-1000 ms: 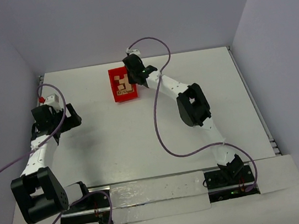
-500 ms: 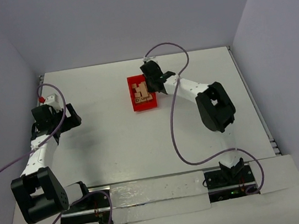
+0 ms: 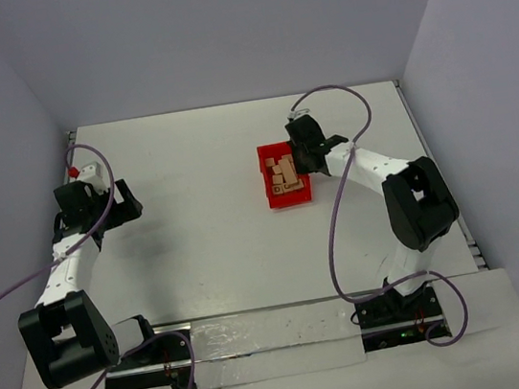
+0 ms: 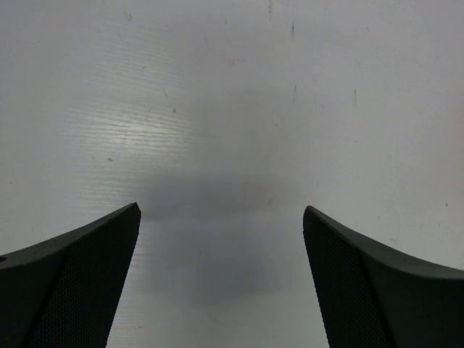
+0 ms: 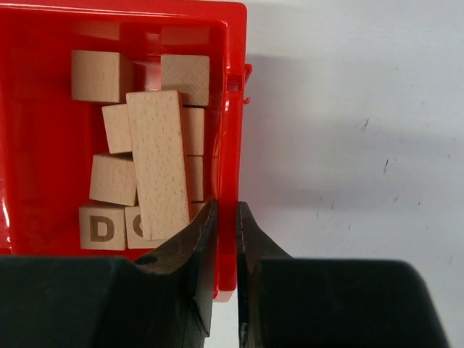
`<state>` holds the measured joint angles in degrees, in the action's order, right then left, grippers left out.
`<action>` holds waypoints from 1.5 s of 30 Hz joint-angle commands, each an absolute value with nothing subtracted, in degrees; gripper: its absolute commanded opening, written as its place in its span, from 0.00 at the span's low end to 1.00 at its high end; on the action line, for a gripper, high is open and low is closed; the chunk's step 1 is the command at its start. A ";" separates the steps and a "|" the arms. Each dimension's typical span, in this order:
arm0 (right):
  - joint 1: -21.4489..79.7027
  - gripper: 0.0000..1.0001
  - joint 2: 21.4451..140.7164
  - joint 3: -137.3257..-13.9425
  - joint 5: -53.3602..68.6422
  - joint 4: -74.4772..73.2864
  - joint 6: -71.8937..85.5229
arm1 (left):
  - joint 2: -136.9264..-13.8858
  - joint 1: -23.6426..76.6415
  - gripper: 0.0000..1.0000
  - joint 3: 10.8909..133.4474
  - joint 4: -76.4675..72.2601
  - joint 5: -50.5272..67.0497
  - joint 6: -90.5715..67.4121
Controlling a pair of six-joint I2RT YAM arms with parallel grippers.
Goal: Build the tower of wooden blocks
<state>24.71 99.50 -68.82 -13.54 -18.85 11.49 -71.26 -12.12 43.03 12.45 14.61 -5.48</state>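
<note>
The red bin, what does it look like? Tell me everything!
The red bin is a small, shiny plastic box, rectangular and open on top, with a thick rim. It looks to rest upright on the white table, right of the middle. Inside lie tan wooden blocks: several cubes, one long piece across them, and one marked D. The jaws of the right arm pinch its right wall, one inside and one outside. Nothing else touches it.

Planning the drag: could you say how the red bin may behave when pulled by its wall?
The red bin looks rigid, so it probably slides flat. Its loose wood blocks may shift. Held at one wall, it might pivot.
</note>
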 commanded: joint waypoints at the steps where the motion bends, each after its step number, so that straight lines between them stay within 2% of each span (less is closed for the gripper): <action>1: 22.16 0.30 100.14 -67.62 -9.72 -18.49 11.40 | -69.49 -12.49 0.99 45.45 12.99 16.01 -4.60; 3: 21.38 0.35 101.39 -67.85 -8.39 -18.29 11.43 | -69.01 -12.57 0.99 45.27 13.01 16.00 -4.40; 6: 20.58 0.35 102.42 -67.99 -7.74 -17.61 11.48 | -68.52 -12.48 0.99 44.87 12.92 16.08 -4.18; 17: 19.95 0.30 104.89 -70.48 -8.70 -16.78 10.68 | -69.34 -12.57 0.99 45.00 12.88 16.22 -4.31; 19: 19.95 0.26 105.68 -71.42 -8.80 -17.34 10.61 | -69.33 -12.58 0.99 44.99 12.93 16.16 -4.30; 23: 19.93 0.02 105.33 -71.68 -9.48 -17.55 9.92 | -69.02 -12.57 0.99 45.00 13.01 15.93 -4.22; 24: 19.95 0.00 105.21 -71.44 -10.02 -17.58 9.84 | -68.99 -12.57 0.99 45.00 13.01 15.85 -4.16; 35: 20.01 0.00 91.13 -67.85 -25.26 -17.60 -5.63 | -68.96 -12.57 0.99 45.64 13.53 13.72 -6.03; 45: 27.86 0.00 91.51 -63.45 -42.03 -13.46 -18.98 | -71.32 -12.80 0.99 46.88 14.77 10.26 -7.10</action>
<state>23.13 92.73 -65.91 -31.35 -19.68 -11.84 -70.96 -12.18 43.92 14.01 12.06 -6.09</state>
